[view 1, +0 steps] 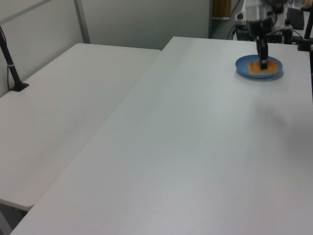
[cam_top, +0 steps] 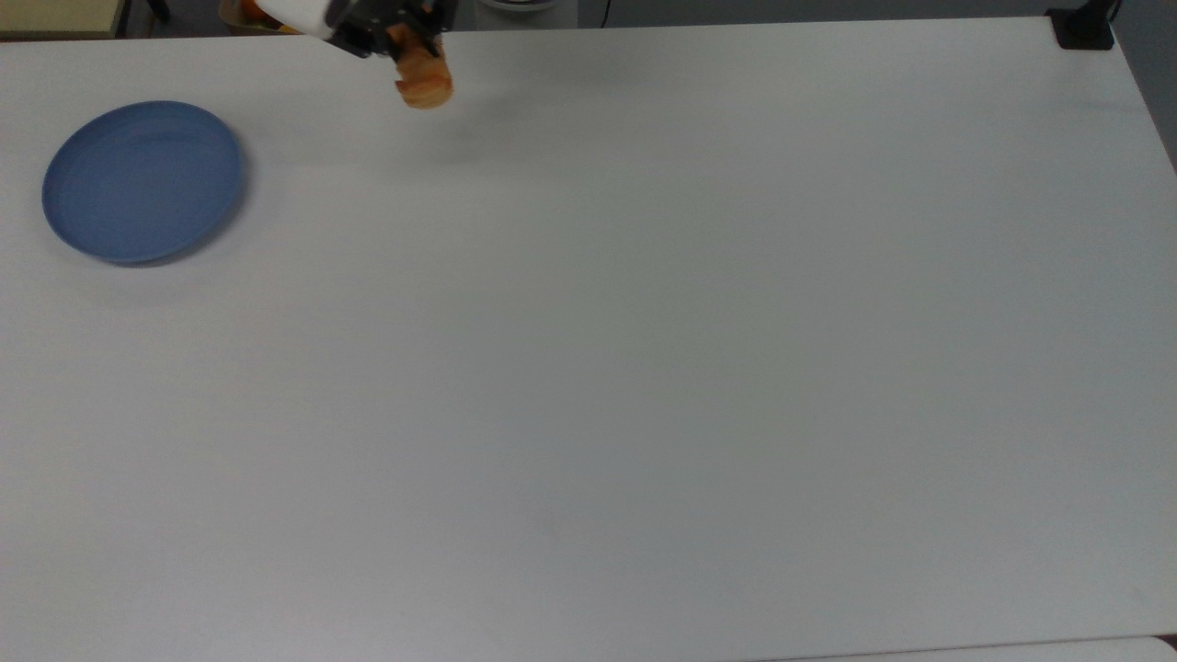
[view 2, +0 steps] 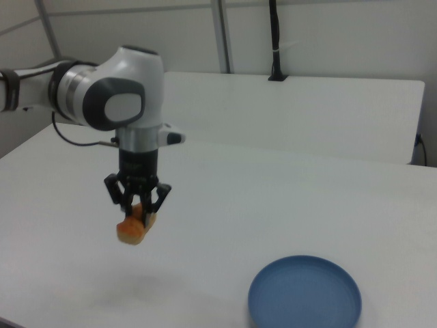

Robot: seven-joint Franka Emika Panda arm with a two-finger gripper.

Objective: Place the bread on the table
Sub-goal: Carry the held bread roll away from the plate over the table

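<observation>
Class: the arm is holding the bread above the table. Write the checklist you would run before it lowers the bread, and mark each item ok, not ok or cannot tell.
1. Bread gripped by the end effector: ok.
2. Bread clear of the blue plate: ok in the top view.
3. Bread lifted off the table: ok, a shadow lies below it in the right view.
4. Table under the bread bare: ok.
5. Bread level in the grip: not ok, it hangs tilted.
6. Grip firmness: cannot tell.
</observation>
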